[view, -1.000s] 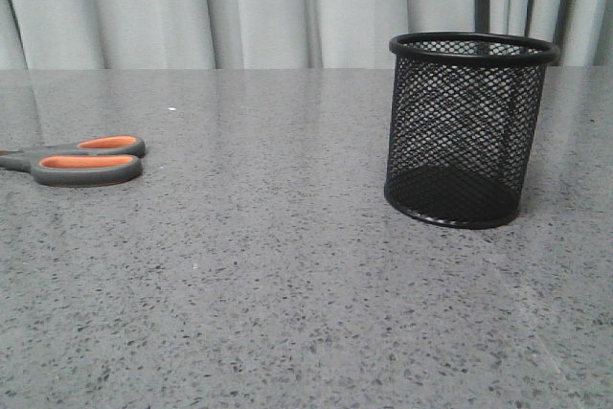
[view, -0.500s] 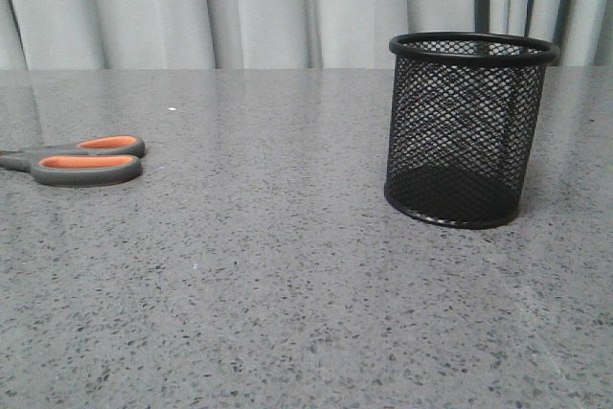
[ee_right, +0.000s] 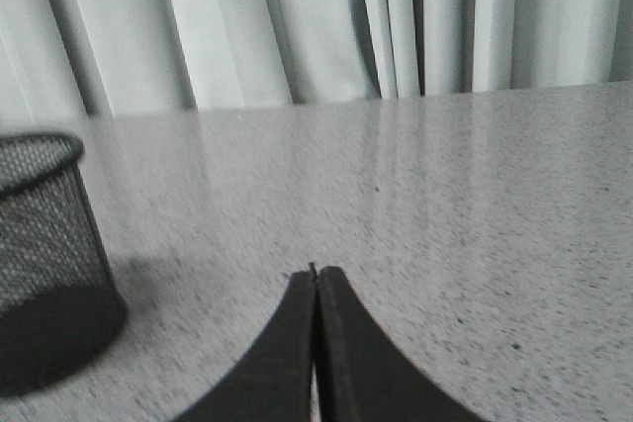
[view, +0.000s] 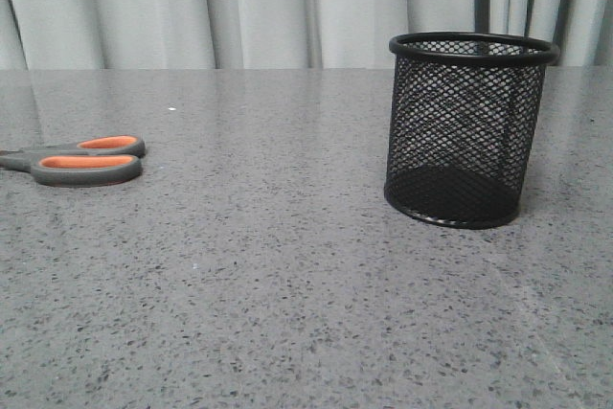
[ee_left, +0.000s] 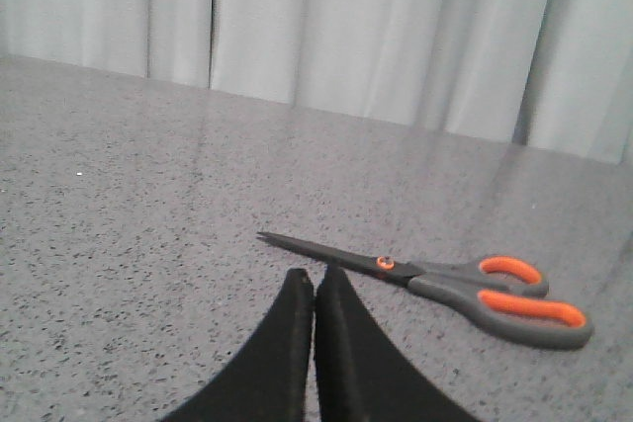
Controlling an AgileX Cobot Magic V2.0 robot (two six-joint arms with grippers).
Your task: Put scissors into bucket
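The scissors (view: 75, 160) lie flat on the grey speckled desk (view: 287, 265) at the far left of the front view, their dark grey handles with orange-lined loops pointing toward the middle of the desk and the blades running off the left edge of that view. The bucket (view: 466, 131), a black wire-mesh cylinder with a solid rim and base, stands upright on the right side of the desk, well apart from the scissors, with nothing visible inside it through the mesh. In the left wrist view the scissors (ee_left: 465, 287) show whole: slim dark blades closed together, an orange pivot rivet, and the 2 loops side by side. The left end effector (ee_left: 314, 284) has its 2 black fingers pressed together with nothing between them, its tips near the blades but not touching them. In the right wrist view the right end effector (ee_right: 316, 279) is likewise closed and empty, above bare desk, with the bucket (ee_right: 45, 259) off to one side and clear of the fingers. Pale pleated curtains (view: 239, 7) hang behind the desk.
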